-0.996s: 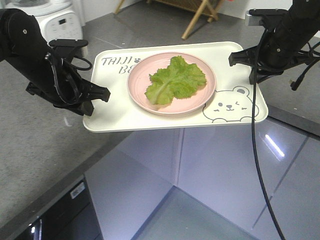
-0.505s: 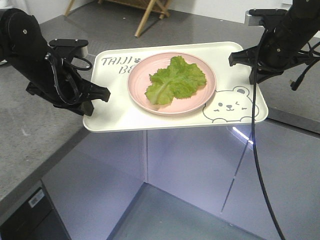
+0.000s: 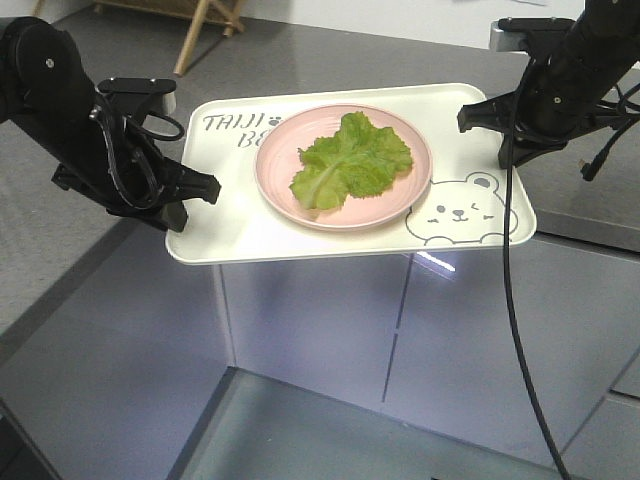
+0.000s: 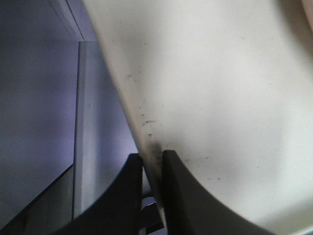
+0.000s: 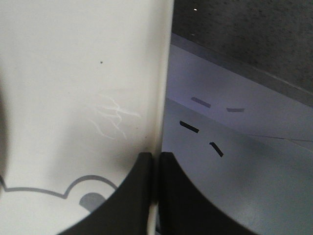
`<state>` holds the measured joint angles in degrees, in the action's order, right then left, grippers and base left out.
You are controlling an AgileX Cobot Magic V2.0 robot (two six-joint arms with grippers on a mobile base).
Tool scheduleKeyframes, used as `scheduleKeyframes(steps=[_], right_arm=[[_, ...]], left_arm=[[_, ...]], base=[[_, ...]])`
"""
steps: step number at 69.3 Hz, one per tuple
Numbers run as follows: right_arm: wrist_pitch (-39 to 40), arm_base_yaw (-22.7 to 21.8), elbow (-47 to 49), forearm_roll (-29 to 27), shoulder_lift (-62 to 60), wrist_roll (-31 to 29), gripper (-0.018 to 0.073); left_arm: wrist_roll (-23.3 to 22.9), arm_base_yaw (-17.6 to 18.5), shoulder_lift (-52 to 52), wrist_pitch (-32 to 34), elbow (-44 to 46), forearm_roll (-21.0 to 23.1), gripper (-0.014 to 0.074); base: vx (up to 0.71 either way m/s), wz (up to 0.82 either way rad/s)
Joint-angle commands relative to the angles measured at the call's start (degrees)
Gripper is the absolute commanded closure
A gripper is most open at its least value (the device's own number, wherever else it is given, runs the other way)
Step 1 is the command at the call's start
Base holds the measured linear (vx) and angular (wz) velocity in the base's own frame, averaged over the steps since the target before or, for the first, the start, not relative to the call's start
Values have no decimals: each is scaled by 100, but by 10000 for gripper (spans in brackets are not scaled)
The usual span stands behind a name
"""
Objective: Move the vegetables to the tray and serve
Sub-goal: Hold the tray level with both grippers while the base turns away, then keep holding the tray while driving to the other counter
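The lettuce leaf [image 3: 350, 160], green and crinkly, lies flat in the middle of the round pink plate [image 3: 278, 165]. The plate sits in the middle of the tray [image 3: 235, 225], between the grey letters [image 3: 225, 124] at the far left corner and the winking bear face [image 3: 460, 210] at the near right corner. The tray is not on anything. It is up in the air and looks about level, with shiny cupboard fronts [image 3: 320, 320] below it and the grey table [image 3: 400, 55] behind it. The left hand [image 3: 192, 200] pinches the left edge of the tray. In the left wrist view its two dark fingers [image 4: 129, 196] are nearly closed, with only the thin rim between them. The right hand [image 3: 487, 135] pinches the right edge, just past the bear. In the right wrist view its fingers [image 5: 134, 196] are squeezed together on the rim in the same way. I think the moving part is not done, since the tray is still being carried. The step now looks like serving, which means carrying the tray to where it should go. For the next move, both hands need to go the same way at the same speed and stay at the same height. If one side dips, the plate could slide and the leaf with it. The grip is only on the thin edges, so slow and steady is best. The tray should come down flat on the table before either hand lets go.
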<state>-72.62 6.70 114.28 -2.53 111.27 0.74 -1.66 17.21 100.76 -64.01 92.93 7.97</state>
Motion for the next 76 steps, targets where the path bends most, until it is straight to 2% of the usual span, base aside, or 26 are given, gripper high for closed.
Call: scheduleKeyframes(steps=[1,37,76], right_arm=[[-91,46,175,-265,-341,-74,565],[-91,46,175,-265,-341,-74,565],[-91,46,175,-265,-341,-74,565]], left_arm=[[94,93,-323,364,193,352,602],[94,93,-323,364,193,352,602],[94,93,-323,364,193,352,602]], base=[[-4,-33],[-3,-29],[-3,-16]])
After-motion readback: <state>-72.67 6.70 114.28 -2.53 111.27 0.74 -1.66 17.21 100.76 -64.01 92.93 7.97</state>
